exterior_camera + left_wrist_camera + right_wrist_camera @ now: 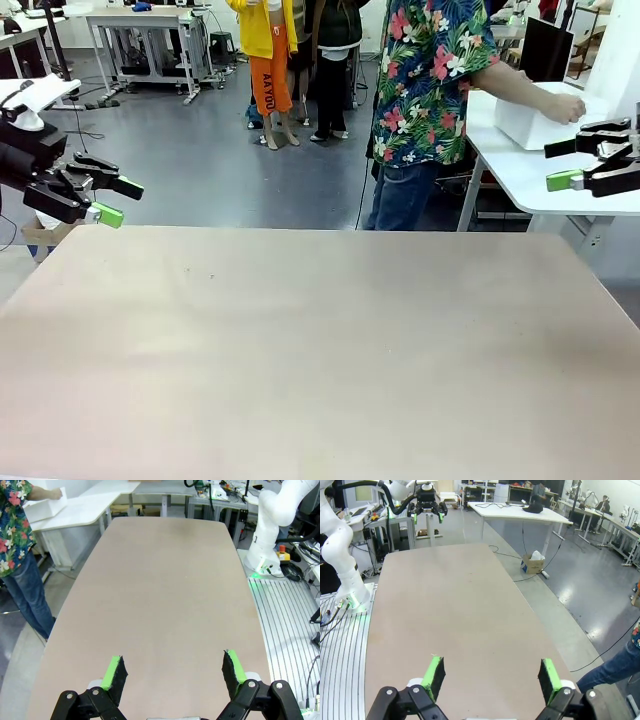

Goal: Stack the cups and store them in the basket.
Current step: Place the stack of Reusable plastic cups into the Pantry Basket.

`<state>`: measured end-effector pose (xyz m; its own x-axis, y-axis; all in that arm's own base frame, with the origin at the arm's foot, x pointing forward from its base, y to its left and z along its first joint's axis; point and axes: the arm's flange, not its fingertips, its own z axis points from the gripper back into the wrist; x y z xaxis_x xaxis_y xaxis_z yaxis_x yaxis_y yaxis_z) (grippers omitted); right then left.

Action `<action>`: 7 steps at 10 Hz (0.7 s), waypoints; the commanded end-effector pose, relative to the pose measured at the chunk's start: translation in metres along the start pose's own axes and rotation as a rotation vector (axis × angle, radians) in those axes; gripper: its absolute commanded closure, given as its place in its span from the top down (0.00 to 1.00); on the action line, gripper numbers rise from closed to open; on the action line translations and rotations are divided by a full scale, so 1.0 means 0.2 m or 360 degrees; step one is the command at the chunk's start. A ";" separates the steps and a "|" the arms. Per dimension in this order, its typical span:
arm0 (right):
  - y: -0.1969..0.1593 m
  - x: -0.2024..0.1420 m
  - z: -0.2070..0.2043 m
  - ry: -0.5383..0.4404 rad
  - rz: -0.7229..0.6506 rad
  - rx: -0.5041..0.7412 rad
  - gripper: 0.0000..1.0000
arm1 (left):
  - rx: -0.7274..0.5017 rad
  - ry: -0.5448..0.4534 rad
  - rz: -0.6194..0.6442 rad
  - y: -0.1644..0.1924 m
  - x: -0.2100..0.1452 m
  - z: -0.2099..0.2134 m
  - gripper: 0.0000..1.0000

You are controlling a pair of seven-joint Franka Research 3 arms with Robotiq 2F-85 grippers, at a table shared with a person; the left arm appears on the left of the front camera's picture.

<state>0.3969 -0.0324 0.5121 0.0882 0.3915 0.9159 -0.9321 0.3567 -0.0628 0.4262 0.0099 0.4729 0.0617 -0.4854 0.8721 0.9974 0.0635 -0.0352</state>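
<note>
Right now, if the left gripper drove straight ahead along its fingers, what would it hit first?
Most likely the bare table. The left gripper is open, angled down over it, with nothing between the fingers or ahead; exact depth is unclear.

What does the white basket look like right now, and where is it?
The basket is a white plastic box with plain solid walls. It sits upright on a white side table, past the far right corner of the big tan table. The person's hand rests on its top, hiding part of the rim. The left wrist view shows it too, small and far off. What's inside is hidden.
</note>
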 end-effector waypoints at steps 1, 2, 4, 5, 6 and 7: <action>-0.01 0.02 -0.01 -0.0027 -0.0037 -0.0034 1.00 | 0.0010 -0.0001 0.0013 0.00 0.01 0.00 1.00; -0.01 0.02 -0.01 -0.0027 -0.0037 -0.0034 1.00 | 0.0010 -0.0001 0.0013 0.00 0.01 0.00 1.00; -0.01 0.02 -0.01 -0.0027 -0.0037 -0.0034 1.00 | 0.0010 -0.0001 0.0013 0.00 0.01 0.00 1.00; -0.01 0.02 -0.01 -0.0027 -0.0037 -0.0034 1.00 | 0.0010 -0.0001 0.0013 0.00 0.01 0.00 1.00; -0.01 0.02 -0.01 -0.0027 -0.0037 -0.0034 1.00 | 0.0010 -0.0001 0.0013 0.00 0.01 0.00 1.00; -0.01 0.02 -0.01 -0.0027 -0.0037 -0.0034 1.00 | 0.0010 -0.0001 0.0013 0.00 0.01 0.00 1.00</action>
<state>0.3969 -0.0324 0.5121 0.0882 0.3915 0.9159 -0.9321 0.3568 -0.0627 0.4262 0.0099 0.4729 0.0617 -0.4854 0.8721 0.9974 0.0635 -0.0352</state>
